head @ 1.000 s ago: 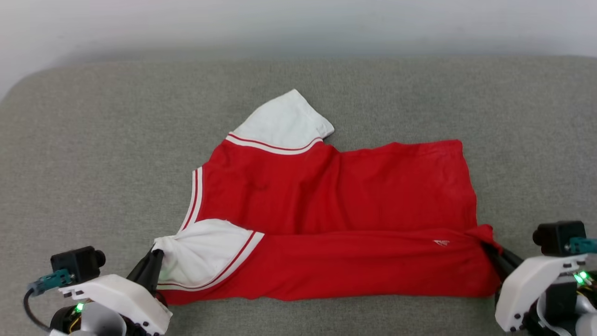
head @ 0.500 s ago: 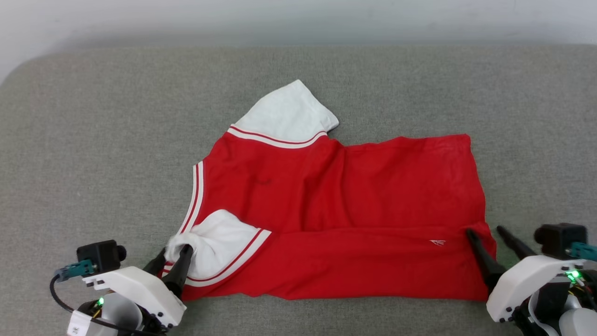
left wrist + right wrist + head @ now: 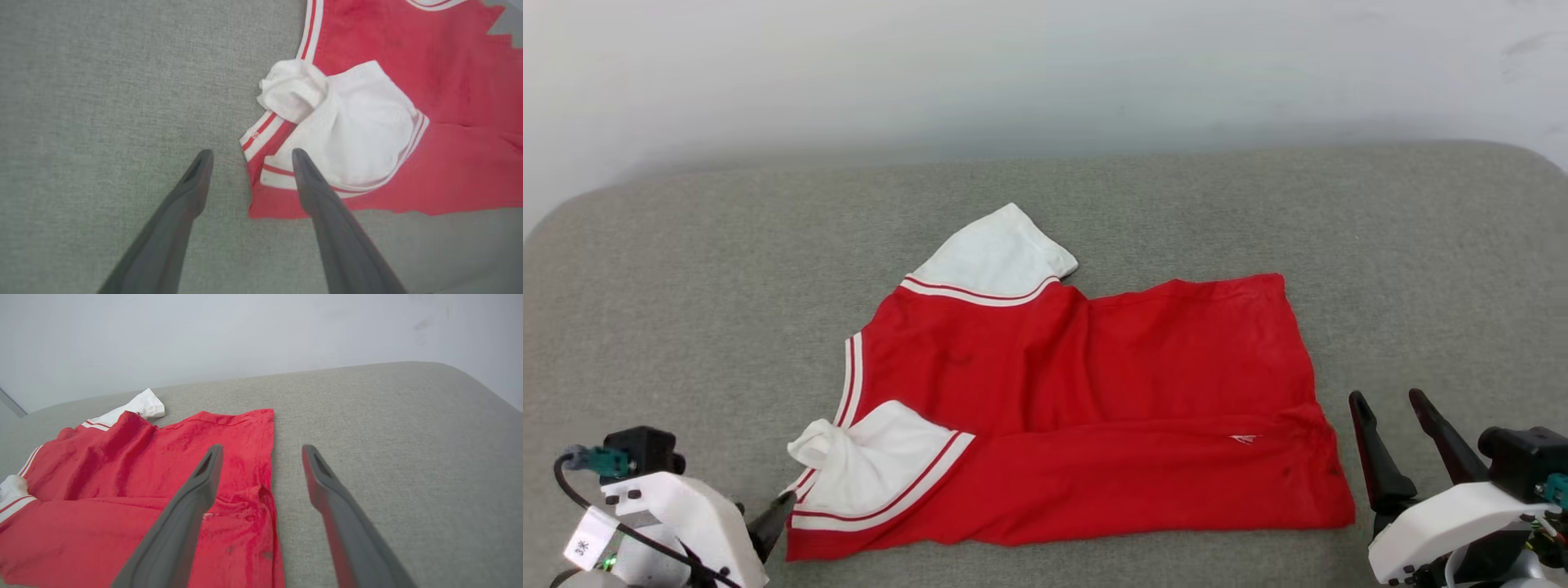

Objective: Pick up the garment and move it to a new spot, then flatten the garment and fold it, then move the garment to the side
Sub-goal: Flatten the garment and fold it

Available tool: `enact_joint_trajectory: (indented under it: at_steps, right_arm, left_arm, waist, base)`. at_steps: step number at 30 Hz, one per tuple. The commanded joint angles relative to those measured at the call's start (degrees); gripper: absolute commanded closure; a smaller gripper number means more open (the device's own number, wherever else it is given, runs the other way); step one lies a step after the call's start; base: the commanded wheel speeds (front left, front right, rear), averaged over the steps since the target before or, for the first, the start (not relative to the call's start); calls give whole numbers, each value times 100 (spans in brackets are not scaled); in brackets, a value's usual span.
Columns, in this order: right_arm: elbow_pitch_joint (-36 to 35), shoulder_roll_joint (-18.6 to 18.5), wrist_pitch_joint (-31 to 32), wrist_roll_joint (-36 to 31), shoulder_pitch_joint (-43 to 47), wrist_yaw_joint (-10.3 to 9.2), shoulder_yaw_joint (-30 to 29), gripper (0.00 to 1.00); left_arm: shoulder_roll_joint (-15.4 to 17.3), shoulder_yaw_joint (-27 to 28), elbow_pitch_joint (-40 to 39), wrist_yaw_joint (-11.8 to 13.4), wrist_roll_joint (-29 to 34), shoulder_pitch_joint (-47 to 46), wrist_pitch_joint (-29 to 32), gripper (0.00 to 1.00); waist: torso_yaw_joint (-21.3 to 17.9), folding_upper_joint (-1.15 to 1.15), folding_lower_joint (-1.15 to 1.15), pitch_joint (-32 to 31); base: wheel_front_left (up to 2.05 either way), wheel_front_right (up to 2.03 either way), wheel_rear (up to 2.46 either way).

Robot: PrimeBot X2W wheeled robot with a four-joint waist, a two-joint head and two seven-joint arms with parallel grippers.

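The left gripper stands wide open and holds nothing. In the left wrist view one of its fingers is over bare cushion and the other sits over the striped trim at the shirt's near left corner; whether that tip touches the cloth cannot be told. The right gripper is also spread open and empty, and in the head view it sits over bare cushion just beside the shirt's right edge. The shirt lies between the two grippers, crosswise on the cushion and nearer its front edge than its back, with the neck end toward the robot's left and the bottom hem toward its right. The strip nearest the robot is folded up over the body, and a small white logo shows on it near the right end. There is one shirt with two white sleeves. The near sleeve is bunched at its left tip by the left gripper, and the far sleeve lies flat, pointing toward the back edge. There are two grippers with two dark fingers each. A pale wall rises behind the cushion.
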Motion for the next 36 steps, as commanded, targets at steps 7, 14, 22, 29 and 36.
enact_joint_trajectory:
  at_steps: [7, 14, 22, 29, 36]
  right_arm:
    - [-161, 251, 110, -50, -113, -5, -121, 0]
    - [-128, 275, 232, 39, -209, -5, -339, 0]
    - [-179, 110, 1016, 339, -193, -4, -528, 0]
    - [-83, -345, 2797, 573, -73, -4, -54, 0]
    - [143, -626, 3500, 729, -165, -4, 401, 0]
  left_arm:
    - [168, -56, -177, 410, -341, 111, 804, 0]
    - [-286, -379, 74, 136, -620, 145, 1102, 100]
    - [-316, -284, 160, -179, -496, -20, 709, 100]
    - [-133, -122, -39, -252, -202, -184, 291, 100]
    - [-151, -191, -474, -197, -24, -268, 206, 100]
  waist:
    - [-328, 0, 0, 567]
    - [-350, 0, 0, 714]
    - [-234, 0, 0, 607]
    - [-93, 0, 0, 450]
    - [133, 0, 0, 617]
  base:
    - [0, 0, 0]
    - [0, 0, 0]
    - [0, 0, 0]
    - [0, 0, 0]
    - [0, 0, 0]
